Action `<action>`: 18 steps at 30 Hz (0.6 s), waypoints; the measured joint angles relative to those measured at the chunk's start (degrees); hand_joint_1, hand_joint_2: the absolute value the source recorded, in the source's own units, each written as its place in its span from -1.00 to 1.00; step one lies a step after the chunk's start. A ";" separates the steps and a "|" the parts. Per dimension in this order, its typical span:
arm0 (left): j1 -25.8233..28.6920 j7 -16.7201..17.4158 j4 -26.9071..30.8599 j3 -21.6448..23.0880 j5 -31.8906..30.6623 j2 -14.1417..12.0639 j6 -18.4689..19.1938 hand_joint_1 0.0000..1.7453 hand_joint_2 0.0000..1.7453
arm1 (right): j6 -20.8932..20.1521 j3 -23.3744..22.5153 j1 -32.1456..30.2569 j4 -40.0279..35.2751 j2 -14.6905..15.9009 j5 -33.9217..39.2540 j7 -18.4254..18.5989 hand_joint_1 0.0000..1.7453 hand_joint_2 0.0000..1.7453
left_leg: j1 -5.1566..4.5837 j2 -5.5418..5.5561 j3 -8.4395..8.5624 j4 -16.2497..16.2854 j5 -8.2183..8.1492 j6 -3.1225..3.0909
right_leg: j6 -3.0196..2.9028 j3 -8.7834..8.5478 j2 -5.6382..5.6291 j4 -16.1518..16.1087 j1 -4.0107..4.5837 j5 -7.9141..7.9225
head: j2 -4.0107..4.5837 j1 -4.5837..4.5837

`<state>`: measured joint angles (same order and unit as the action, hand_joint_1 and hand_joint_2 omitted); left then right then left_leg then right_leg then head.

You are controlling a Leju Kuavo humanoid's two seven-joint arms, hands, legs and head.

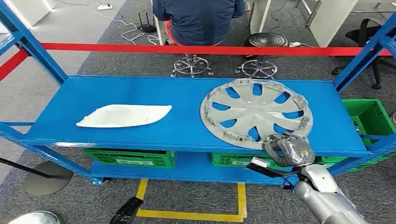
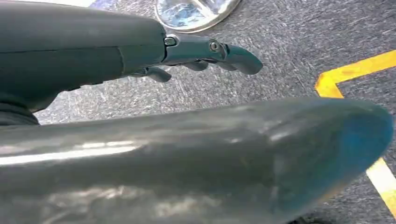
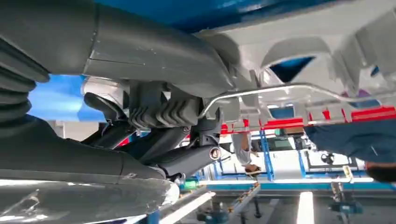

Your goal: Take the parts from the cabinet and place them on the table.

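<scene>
The silver wheel cover (image 1: 256, 113) is seen lying flat on the blue shelf (image 1: 116, 91) of the cabinet, its near rim overhanging the shelf's front edge slightly. The right hand (image 1: 288, 148) is placed at that near rim; in the right wrist view its thumb (image 3: 154, 51) lies against one face of the wheel cover (image 3: 322, 51) and its dark fingers (image 3: 187, 161) are curled towards the other face, so the rim appears to be pinched, though a firm grip cannot be confirmed. A white curved part (image 1: 123, 115) lies on the same shelf, well apart from the wheel cover. The left hand (image 2: 205, 53) hangs over the floor, fingers loosely extended, holding nothing. The right arm is judged the nearer one for lifting.
</scene>
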<state>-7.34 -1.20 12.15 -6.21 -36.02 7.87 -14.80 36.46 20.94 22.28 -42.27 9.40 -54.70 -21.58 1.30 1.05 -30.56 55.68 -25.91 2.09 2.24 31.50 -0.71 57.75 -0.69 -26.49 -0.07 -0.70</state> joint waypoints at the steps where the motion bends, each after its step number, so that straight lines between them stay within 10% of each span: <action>1: 0.00 -0.02 0.00 -0.02 -0.07 0.02 0.00 -1.00 -1.00 | 0.00 -0.45 -0.40 -0.52 -0.15 1.51 -1.02 1.00 1.00 | 0.00 0.00 -0.02 0.00 0.00 0.00 | 0.00 0.01 0.00 0.00 0.00 0.00 | 0.00 0.02; 6: -0.13 -0.33 0.00 -0.02 -0.52 0.07 -0.02 -1.00 -1.00 | -1.01 -1.95 -2.25 -2.78 -0.89 7.79 -5.42 1.00 1.00 | 0.00 0.00 -0.08 0.00 0.00 0.00 | 0.00 0.05 0.04 0.00 0.00 0.00 | 0.00 0.00; 11: -0.35 -1.09 0.00 -0.42 -0.92 0.31 -0.42 -1.00 -1.00 | -15.24 -6.89 -5.61 -11.44 -3.80 29.95 -14.33 1.00 1.00 | 0.01 -0.03 -0.09 0.00 0.00 0.00 | 0.00 0.12 -0.09 0.02 0.01 0.00 | 0.00 0.00; 18: -0.76 -1.42 0.00 -0.94 -1.64 0.46 -0.55 -1.00 -1.00 | -23.89 -8.76 -9.22 -23.92 -6.71 35.80 -16.12 0.92 1.00 | 0.01 -0.10 -0.11 0.00 0.01 0.01 | -0.01 0.17 -0.14 0.03 0.01 0.00 | 0.00 -0.02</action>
<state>-8.10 -2.62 12.15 -7.15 -37.66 8.33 -15.34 12.57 12.17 13.06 -66.19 2.69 -18.90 -37.70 1.31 0.95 -30.66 55.68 -25.90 2.10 2.24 31.67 -0.85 57.77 -0.68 -26.48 -0.07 -0.72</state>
